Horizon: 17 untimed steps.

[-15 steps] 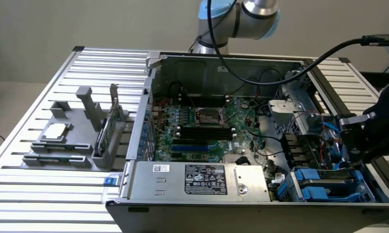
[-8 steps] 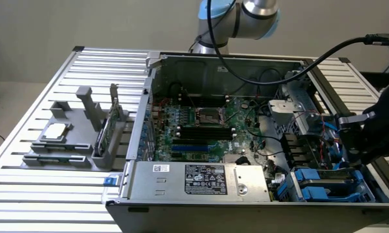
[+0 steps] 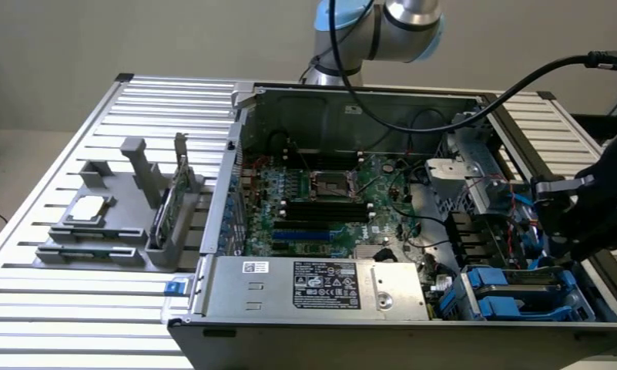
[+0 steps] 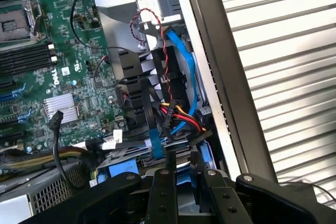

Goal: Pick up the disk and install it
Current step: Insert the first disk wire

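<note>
Wrist view: hand [image 4: 182,162] low over disk [image 3: 519,293] in bay; grip cannot tell.

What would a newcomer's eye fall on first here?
The open computer case sits on the slatted table, its green motherboard bare. At the exterior view's right the black gripper hangs at the blue-railed disk in the case's corner.

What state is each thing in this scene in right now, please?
computer case: lying on its side, open, interior exposed.
disk: lying flat in the case's corner bay, blue rails on.
gripper: close over the disk; contact unclear.
chip: lying flat in the grey holder.
green card: standing on edge in the holder.
</note>
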Each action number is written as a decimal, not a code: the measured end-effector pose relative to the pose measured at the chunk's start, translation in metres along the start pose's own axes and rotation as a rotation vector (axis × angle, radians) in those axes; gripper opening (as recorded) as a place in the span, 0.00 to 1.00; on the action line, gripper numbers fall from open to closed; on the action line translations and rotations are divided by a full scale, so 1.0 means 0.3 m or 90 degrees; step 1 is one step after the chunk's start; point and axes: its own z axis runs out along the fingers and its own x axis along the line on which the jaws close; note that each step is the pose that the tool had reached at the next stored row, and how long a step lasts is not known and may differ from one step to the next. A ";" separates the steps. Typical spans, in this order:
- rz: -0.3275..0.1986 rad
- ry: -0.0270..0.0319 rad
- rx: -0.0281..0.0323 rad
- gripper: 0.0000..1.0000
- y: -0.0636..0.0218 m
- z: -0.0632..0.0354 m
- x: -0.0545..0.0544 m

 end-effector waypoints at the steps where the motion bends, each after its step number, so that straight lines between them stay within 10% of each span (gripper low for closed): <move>1: 0.006 -0.0002 -0.0007 0.25 0.000 0.000 0.000; 17: 0.137 -0.0181 0.0061 0.25 -0.001 0.000 0.002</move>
